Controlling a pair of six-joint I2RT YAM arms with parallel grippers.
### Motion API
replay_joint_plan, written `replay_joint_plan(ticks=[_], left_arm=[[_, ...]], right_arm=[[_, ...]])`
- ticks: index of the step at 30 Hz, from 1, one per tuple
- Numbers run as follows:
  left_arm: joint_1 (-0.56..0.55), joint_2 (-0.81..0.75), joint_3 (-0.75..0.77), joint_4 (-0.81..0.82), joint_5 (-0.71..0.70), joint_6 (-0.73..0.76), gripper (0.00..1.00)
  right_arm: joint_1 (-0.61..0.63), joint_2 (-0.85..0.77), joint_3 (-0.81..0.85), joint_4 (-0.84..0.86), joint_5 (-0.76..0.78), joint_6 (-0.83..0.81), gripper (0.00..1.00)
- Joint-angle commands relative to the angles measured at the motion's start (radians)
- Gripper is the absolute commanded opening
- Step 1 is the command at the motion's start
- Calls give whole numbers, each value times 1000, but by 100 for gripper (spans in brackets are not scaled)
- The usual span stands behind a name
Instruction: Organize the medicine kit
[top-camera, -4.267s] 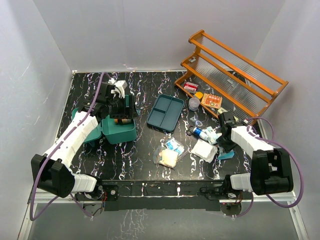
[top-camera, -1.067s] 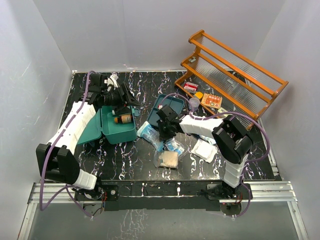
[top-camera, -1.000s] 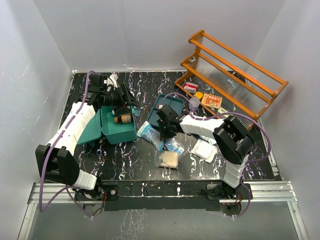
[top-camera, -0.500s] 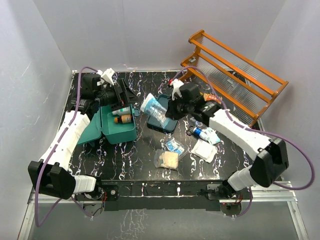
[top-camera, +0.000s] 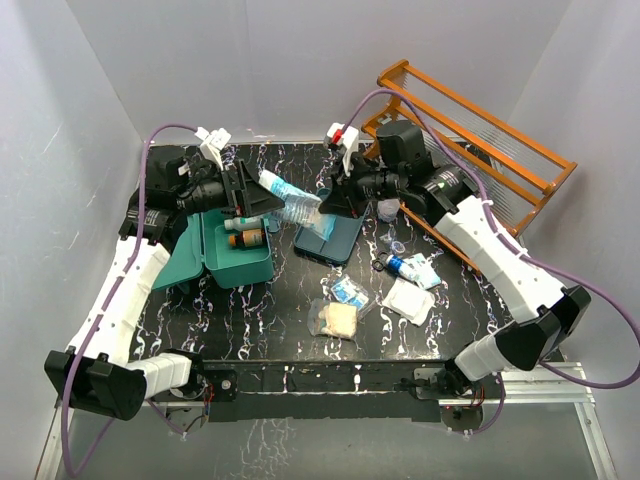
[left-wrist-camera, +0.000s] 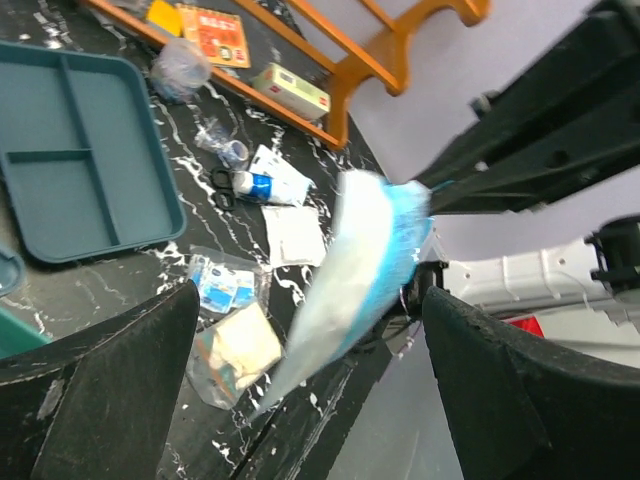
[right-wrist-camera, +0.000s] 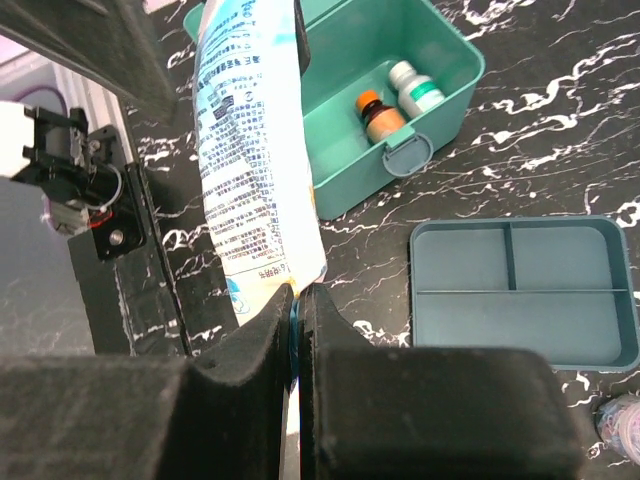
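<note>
Small sealed packets (top-camera: 340, 318) are seen near the table's (top-camera: 270, 320) 6 o'clock edge. At 9 o'clock the medicine kit (top-camera: 240, 268) is set with its lid open, two bottles (right-wrist-camera: 380, 117) inside. Farther back, above the table, a blue-and-white pouch (right-wrist-camera: 245, 150) is pinched by the closed right end effector (right-wrist-camera: 300, 295). The pouch's free end is placed between the widely spread fingers of the left end effector (left-wrist-camera: 310, 292).

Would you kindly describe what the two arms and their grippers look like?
Both the left arm and the right arm have white link shells with black joints. A purple cable loops along each. The left gripper and right gripper are black, with broad wedge-shaped fingers; a white connector block sits atop each wrist.
</note>
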Motion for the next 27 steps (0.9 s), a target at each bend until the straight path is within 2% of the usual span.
replay_joint_plan(ticks=[1, 9, 11, 13, 16, 18, 23, 27], left_arm=[[7, -16, 21, 53, 172, -45, 87], [24, -11, 13, 109, 214, -109, 54], [26, -8, 2, 124, 236, -120, 50], [26, -10, -10, 130, 255, -122, 51], [26, -7, -26, 128, 301, -123, 66], [26, -4, -37, 112, 315, -114, 69], [26, 10, -97, 105, 328, -100, 67], [27, 27, -97, 104, 351, -79, 57]], right_arm=[[0, 28, 49, -60, -96, -95, 0], [0, 41, 40, -70, -124, -130, 0], [-1, 46, 43, -66, -132, -128, 0], [-1, 53, 47, -62, -137, -127, 0], [-1, 63, 54, -51, -146, -122, 0], [-1, 71, 58, -45, -156, -119, 0], [-2, 87, 69, -34, -165, -113, 0], [-6, 89, 61, -23, -172, -108, 0]])
